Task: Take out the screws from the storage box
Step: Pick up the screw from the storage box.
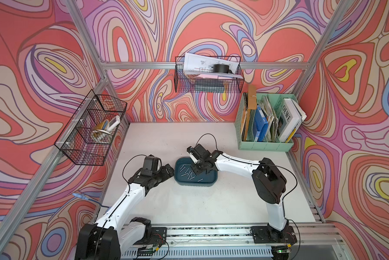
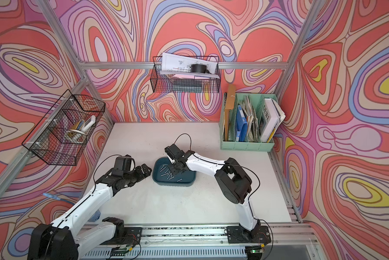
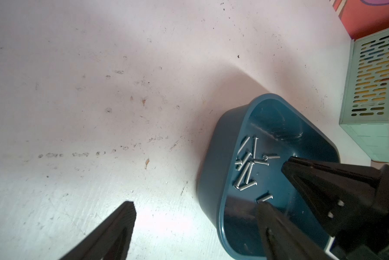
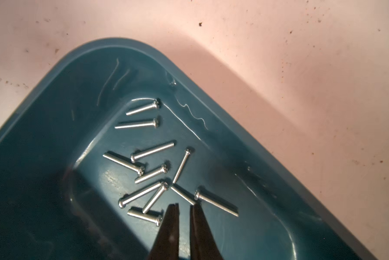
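Observation:
The storage box point(image 1: 202, 183) point(image 2: 180, 184), a shallow dark teal tray, sits mid-table. Several silver screws point(image 1: 189, 173) point(image 2: 168, 174) point(image 4: 151, 150) lie scattered on its floor. My right gripper point(image 1: 195, 172) point(image 2: 174, 172) point(image 4: 184, 206) points down into the tray. Its fingers stand a narrow gap apart with nothing between them, and their tips hover beside a screw. My left gripper point(image 1: 169, 171) point(image 2: 147, 170) point(image 3: 196, 207) is wide open at the box's left end. In the left wrist view the box's wall point(image 3: 211, 157) lies between its fingers, and the screws point(image 3: 247, 168) show inside.
A mint green file organizer point(image 1: 265, 144) with books stands at the back right. One black wire basket point(image 1: 92, 128) hangs on the left frame. Another wire basket point(image 1: 208, 76) hangs on the back wall. The white table point(image 1: 189, 202) stretches in front of the box.

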Tool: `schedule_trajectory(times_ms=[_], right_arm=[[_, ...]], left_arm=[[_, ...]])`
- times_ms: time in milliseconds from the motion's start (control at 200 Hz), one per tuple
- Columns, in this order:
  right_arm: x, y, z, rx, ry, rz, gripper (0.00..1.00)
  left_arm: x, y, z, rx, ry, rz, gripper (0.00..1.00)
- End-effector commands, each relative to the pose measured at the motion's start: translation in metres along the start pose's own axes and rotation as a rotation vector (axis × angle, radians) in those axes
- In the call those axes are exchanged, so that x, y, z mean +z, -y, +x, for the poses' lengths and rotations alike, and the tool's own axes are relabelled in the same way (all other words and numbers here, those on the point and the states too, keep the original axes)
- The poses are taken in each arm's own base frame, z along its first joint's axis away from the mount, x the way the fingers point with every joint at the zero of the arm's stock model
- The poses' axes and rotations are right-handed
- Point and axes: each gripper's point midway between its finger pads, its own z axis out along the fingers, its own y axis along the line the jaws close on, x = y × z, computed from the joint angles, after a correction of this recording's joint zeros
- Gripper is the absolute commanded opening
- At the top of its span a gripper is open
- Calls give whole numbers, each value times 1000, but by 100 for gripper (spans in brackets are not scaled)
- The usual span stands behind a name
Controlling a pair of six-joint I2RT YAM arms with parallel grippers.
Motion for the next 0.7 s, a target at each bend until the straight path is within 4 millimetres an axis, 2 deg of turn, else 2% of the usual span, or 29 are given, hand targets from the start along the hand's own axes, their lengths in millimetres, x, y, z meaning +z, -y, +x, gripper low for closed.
schedule_trajectory(times_ms=[0,175,391,621,696], right_arm=[[10,-4,-2,43,-14,3,16],[23,-5,-6,98,-16,13,19],[38,-8,0,109,-40,62,19],[41,10,3,126,-25,169,19],[42,9,2,131,-18,165,19]], left_arm=[[-2,-1,-4,17,3,-23,90],[0,0,-5,13,4,-21,90],[1,-2,-5,14,5,-31,90],[-1,-1,-4,14,10,-22,90],[-2,-2,-4,13,13,-21,90]])
